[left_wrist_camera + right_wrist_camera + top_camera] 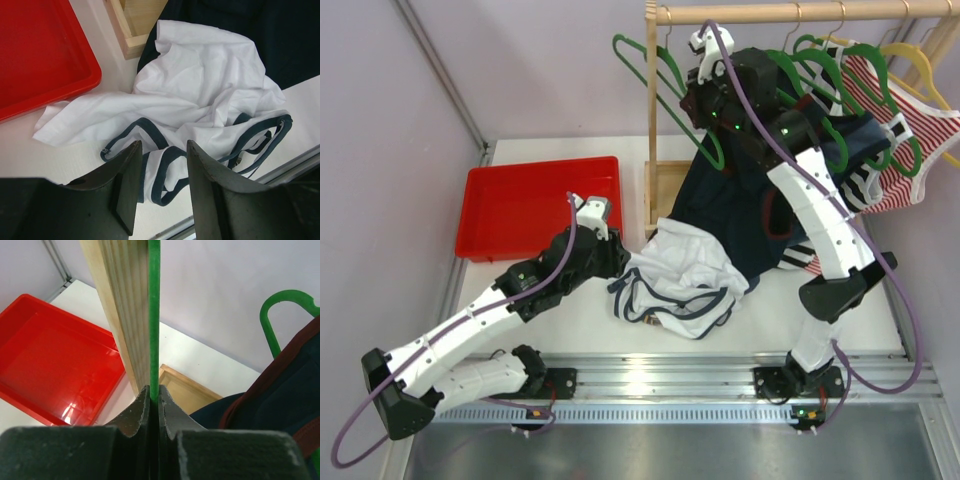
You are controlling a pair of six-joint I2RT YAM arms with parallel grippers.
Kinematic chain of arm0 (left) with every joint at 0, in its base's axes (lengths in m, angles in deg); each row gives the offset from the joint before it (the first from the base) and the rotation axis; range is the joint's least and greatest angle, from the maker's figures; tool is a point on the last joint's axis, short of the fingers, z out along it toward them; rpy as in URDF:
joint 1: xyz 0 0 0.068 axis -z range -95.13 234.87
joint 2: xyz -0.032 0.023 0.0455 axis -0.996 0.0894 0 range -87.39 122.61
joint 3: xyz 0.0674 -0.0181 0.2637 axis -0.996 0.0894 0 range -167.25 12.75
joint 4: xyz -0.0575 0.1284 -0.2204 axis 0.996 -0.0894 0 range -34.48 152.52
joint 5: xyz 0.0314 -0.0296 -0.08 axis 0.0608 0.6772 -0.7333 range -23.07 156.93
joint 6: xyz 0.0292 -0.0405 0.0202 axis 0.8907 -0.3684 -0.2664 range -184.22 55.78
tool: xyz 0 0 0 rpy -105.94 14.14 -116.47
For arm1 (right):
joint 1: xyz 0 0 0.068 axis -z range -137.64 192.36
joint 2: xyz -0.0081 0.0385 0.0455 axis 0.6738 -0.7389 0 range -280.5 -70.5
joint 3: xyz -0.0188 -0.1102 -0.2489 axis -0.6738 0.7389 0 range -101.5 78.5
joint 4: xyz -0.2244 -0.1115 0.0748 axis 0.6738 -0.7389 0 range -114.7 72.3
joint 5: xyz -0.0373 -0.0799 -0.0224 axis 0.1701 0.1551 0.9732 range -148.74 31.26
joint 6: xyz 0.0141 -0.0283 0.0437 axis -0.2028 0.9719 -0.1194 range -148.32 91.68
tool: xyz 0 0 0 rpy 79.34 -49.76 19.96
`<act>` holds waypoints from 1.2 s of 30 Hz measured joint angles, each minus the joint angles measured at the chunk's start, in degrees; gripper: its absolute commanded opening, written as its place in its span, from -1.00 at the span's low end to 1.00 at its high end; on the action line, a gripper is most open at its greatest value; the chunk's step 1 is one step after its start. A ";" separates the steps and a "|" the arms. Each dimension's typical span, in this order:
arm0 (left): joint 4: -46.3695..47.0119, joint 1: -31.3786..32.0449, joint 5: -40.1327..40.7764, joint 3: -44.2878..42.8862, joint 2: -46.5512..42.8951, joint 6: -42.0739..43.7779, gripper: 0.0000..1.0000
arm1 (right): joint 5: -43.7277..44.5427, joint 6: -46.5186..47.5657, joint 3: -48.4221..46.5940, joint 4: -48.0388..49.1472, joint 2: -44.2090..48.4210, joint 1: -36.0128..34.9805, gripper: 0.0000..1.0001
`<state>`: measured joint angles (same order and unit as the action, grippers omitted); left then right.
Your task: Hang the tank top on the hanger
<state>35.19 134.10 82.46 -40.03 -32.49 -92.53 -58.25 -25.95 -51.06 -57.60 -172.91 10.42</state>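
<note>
Nearest the bases, the left gripper (163, 148) hovers partly open over the crumpled tank top (200, 90) on the table. Farther back, the right gripper (154, 393) pinches the green hanger (154, 315) beside the wooden rack post (117, 305). It should unhook the hanger squarely, without twisting.

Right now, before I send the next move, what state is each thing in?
tank top, crumpled on the table, not on any hanger.
hanger, bare, pinched beside the wooden post.
right gripper, shut on the hanger.
left gripper, open over the tank top's trimmed edge, holding nothing.
navy top, hanging from the rail.
striped top, hanging from the rail.
</note>
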 measured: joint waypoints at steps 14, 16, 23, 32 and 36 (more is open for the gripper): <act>-0.17 0.00 0.44 0.02 -1.05 0.04 -0.10 | 2.75 -0.66 0.00 1.81 0.00 -0.02 -1.00; -0.17 0.00 0.44 0.02 -1.05 0.04 -0.10 | 2.95 -0.70 0.02 1.88 0.07 -0.02 -1.00; -0.15 0.00 0.42 0.02 -1.01 0.20 -0.10 | 4.09 -1.05 3.67 3.78 3.04 -0.02 -1.00; -0.13 0.00 0.37 0.02 -0.52 0.22 -0.10 | 4.57 -1.07 4.76 4.81 5.57 -0.02 -1.00; -0.13 0.00 0.39 0.02 -0.28 0.22 -0.10 | 4.87 -1.14 7.08 6.23 7.39 -0.02 -1.00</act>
<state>35.06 134.10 82.86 -40.01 -32.78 -92.32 -53.37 -27.09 -43.98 -51.37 -165.52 10.40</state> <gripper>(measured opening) 0.449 0.030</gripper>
